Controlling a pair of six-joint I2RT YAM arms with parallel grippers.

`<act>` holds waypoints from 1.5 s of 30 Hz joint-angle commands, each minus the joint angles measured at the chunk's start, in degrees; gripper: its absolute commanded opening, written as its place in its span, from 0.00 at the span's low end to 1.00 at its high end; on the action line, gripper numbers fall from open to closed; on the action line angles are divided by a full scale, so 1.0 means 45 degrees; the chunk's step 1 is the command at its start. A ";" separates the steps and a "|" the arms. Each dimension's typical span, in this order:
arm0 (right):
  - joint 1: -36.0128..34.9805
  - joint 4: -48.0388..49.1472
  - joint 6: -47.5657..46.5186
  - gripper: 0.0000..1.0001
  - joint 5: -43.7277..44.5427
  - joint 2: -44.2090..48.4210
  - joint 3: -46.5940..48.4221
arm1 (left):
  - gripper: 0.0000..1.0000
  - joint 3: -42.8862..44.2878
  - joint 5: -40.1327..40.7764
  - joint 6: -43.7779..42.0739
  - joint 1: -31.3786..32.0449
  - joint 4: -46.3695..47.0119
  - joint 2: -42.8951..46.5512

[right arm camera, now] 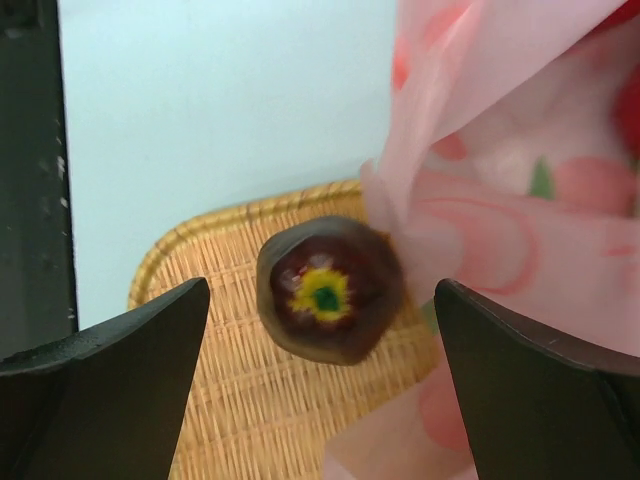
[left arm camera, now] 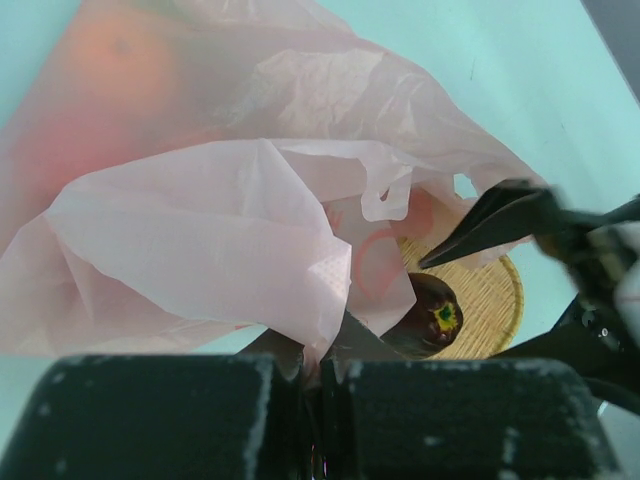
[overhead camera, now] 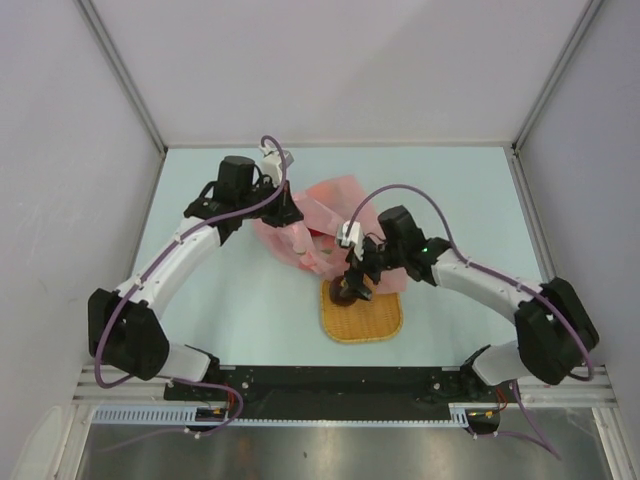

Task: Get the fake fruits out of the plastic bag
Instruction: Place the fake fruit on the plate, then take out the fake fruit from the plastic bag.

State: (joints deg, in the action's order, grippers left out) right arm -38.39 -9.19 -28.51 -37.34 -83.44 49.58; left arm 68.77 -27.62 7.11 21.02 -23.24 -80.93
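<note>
The right claw (right arm camera: 322, 288) hangs wide open above the woven mat (right arm camera: 215, 300). Its two dark fingers (right arm camera: 120, 350) stand well apart and touch nothing. Between them, near the middle of the gap, lies the dark purple fruit (left arm camera: 432, 315), resting on the mat with its yellow and green end turned up to the wrist camera. There is clear space between the fruit and each finger.

The edge of the pink plastic bag (overhead camera: 320, 195) hangs against the fruit on the side of the claw's right-hand finger. The bag lies crumpled on the pale table (overhead camera: 220, 300), just behind the mat. The left claw (left arm camera: 312, 365) is closed on a fold of the bag's thin film and holds it up. Red and orange round shapes show blurred through the plastic, so other fruits are inside the bag, but how many I cannot tell.
</note>
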 commanded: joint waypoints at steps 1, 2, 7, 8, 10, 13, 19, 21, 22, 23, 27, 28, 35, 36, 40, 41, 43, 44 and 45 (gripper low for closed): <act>0.0621 -0.1162 0.0629 1.00 -0.0608 0.1412 0.1519 | 0.00 -0.0146 -0.0406 0.0079 -0.0080 0.0263 0.0581; 0.0853 -0.1045 0.1000 1.00 -0.0589 0.1297 0.1772 | 0.00 -0.0127 -0.0445 0.0079 -0.0080 0.0263 0.0562; 0.1110 -0.0343 0.3092 0.90 -0.0569 -0.0595 0.2964 | 0.00 -0.0049 -0.0679 0.0235 -0.0080 0.0380 0.0445; 0.1129 -0.0205 0.3268 0.86 -0.0550 -0.1140 0.3140 | 0.00 -0.0029 -0.0699 0.0235 -0.0080 0.0342 0.0444; 0.1032 0.0378 0.3502 0.69 -0.0083 -0.1651 0.3512 | 0.00 0.0068 -0.0699 0.0235 -0.0080 0.0322 0.0444; 0.0973 0.0985 0.3659 0.54 0.0445 -0.2472 0.3882 | 0.00 0.0244 -0.0699 0.0235 -0.0061 0.0302 0.0483; 0.1129 0.1787 0.4616 0.45 0.2046 -0.4347 0.4995 | 0.00 0.0557 -0.1284 0.0139 -0.0080 -0.0008 0.0756; 0.1188 0.2312 0.5026 0.45 0.2902 -0.4853 0.5347 | 0.00 0.0654 -0.1480 -0.0172 -0.0100 -0.0360 0.1164; 0.1188 0.2451 0.5105 0.45 0.3198 -0.4992 0.5736 | 0.00 0.0635 -0.1538 -0.0310 -0.0158 -0.0807 0.1360; 0.1207 0.2569 0.5125 0.45 0.3433 -0.5206 0.5933 | 0.00 0.0596 -0.1636 -0.0427 -0.0197 -0.1004 0.1575; 0.1051 0.2862 0.5417 0.77 0.4684 -0.6261 0.7104 | 0.00 -0.0104 -0.2027 -0.0916 -0.0490 -0.1748 0.2823; 0.1032 0.2882 0.5515 0.84 0.4762 -0.6669 0.7300 | 0.00 -0.0281 -0.1988 -0.1014 -0.0490 -0.1903 0.2943; 0.0622 0.2415 0.5828 1.00 0.6126 -0.8078 0.9018 | 0.00 -0.0869 -0.1949 -0.1405 -0.0510 -0.1592 0.2828; 0.0563 0.2317 0.5925 1.00 0.6304 -0.8176 0.9175 | 0.01 -0.0791 -0.1968 -0.1405 -0.0549 -0.1573 0.2769; 0.0427 0.2101 0.5830 1.00 0.6754 -0.8898 0.9684 | 0.00 -0.0693 -0.2066 -0.1405 -0.0549 -0.1495 0.2554; 0.0368 0.1618 0.5712 1.00 0.6987 -0.9267 0.9839 | 0.00 -0.0674 -0.2086 -0.1386 -0.0549 -0.1495 0.2438; 0.0270 0.0893 0.5614 1.00 0.7359 -0.9698 1.0637 | 0.00 -0.0557 -0.2086 -0.1405 -0.0529 -0.1514 0.2339; 0.0231 0.0890 0.5613 1.00 0.7535 -0.9739 1.0564 | 0.00 -0.0479 -0.2047 -0.1405 -0.0529 -0.1495 0.2242; 0.0250 0.0967 0.5555 1.00 0.7517 -0.9681 1.0390 | 0.00 -0.0401 -0.2008 -0.1425 -0.0549 -0.1514 0.2183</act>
State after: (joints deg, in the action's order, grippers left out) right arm -36.80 -2.04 -3.03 -7.86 -125.29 93.47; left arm 65.23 -34.87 2.44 19.07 -30.83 -70.30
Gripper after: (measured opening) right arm 0.993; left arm 0.006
